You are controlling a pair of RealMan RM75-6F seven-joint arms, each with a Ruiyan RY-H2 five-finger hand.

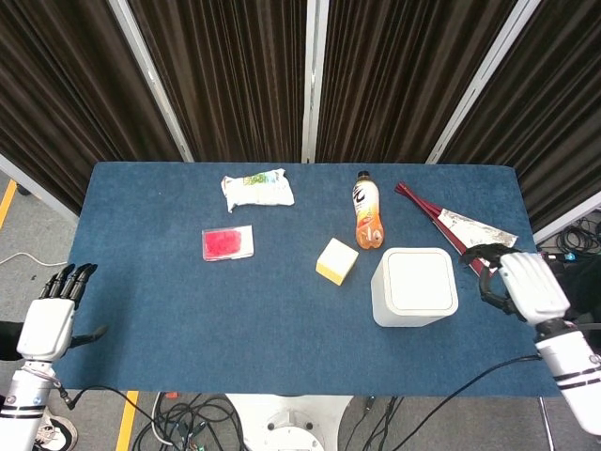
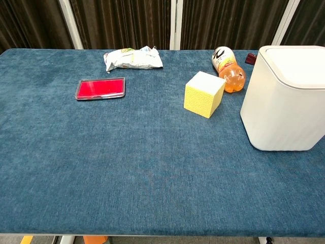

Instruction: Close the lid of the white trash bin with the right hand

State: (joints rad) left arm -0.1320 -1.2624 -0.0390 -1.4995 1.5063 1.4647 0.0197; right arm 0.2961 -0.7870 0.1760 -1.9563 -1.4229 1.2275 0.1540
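Note:
The white trash bin [image 1: 414, 287] stands near the table's front right, and its lid [image 1: 420, 280] lies flat and closed on top. In the chest view the white trash bin [image 2: 285, 99] fills the right edge, lid down. My right hand [image 1: 524, 285] hovers off to the bin's right, apart from it, fingers curled loosely and holding nothing. My left hand [image 1: 54, 313] hangs beyond the table's front left corner, fingers straight and apart, empty. Neither hand shows in the chest view.
A yellow block [image 1: 336, 260] sits just left of the bin, an orange drink bottle [image 1: 367, 210] lies behind it. A folded fan [image 1: 458, 229] lies at the right, a snack packet [image 1: 256, 189] and a red card case [image 1: 228, 243] at the back left.

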